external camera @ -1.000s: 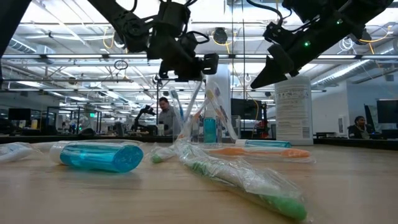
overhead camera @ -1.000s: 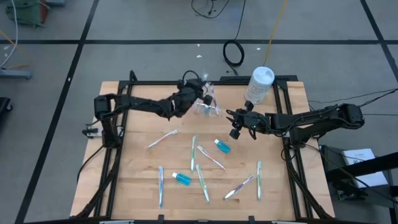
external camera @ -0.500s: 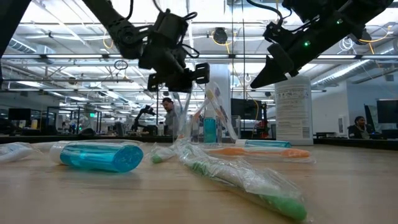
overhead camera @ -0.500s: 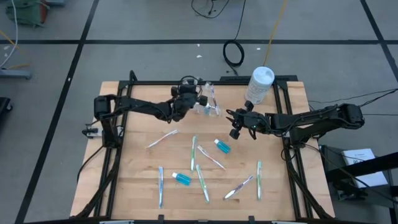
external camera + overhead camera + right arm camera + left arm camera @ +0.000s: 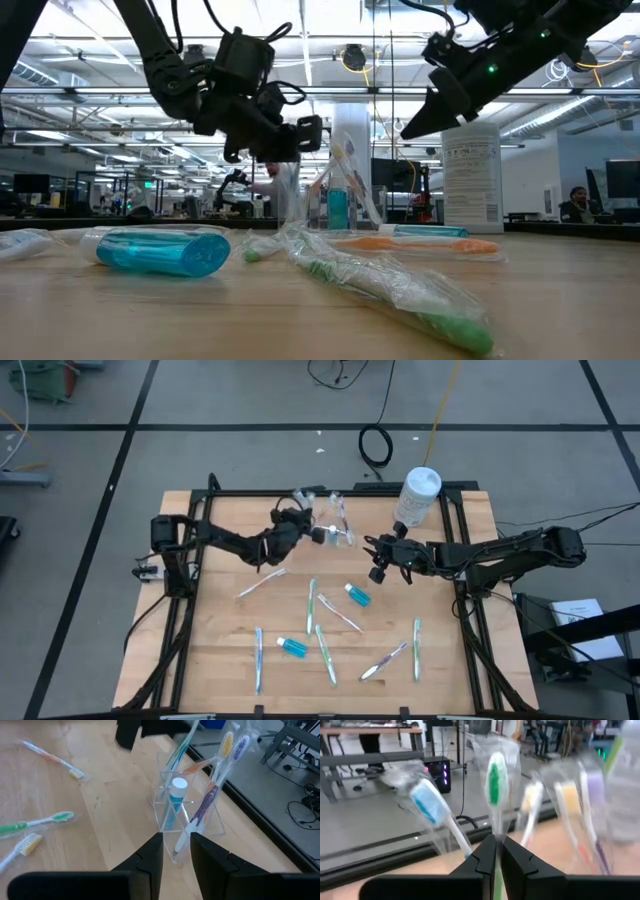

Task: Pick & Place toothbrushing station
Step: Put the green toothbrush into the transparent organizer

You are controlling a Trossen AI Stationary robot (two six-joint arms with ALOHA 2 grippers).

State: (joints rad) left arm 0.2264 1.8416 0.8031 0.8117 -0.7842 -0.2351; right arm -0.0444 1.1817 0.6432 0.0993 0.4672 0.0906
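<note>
A clear plastic cup [image 5: 172, 807] stands near the table's far edge [image 5: 340, 536]. It holds several wrapped toothbrushes and a blue white-capped tube [image 5: 176, 795]. My left gripper [image 5: 498, 845] is just left of the cup [image 5: 312, 532], shut on a green toothbrush [image 5: 493, 780] that stands among the others. My right gripper [image 5: 176, 845] hovers open right of the cup [image 5: 378, 572] with nothing between its fingers. Several more toothbrushes [image 5: 311, 605] and two blue tubes [image 5: 358, 595] [image 5: 293, 647] lie flat on the table. My left gripper pinches the green toothbrush's wrapped shaft [image 5: 496, 831] between its two fingers, a little below the head. The fingers come in about level from the table's left and lie across the shaft. The toothbrush stands upright, head up; the fingers hide its lower end.
A tall white round-lidded canister [image 5: 418, 495] stands at the far right corner, behind my right arm. The loose toothbrushes are spread over the table's middle and near half [image 5: 385, 660]. The wood to the far left is bare [image 5: 215, 525].
My left gripper has sunk and drawn back toward the table's left, ending lower beside the cup. My right arm has kept still.
</note>
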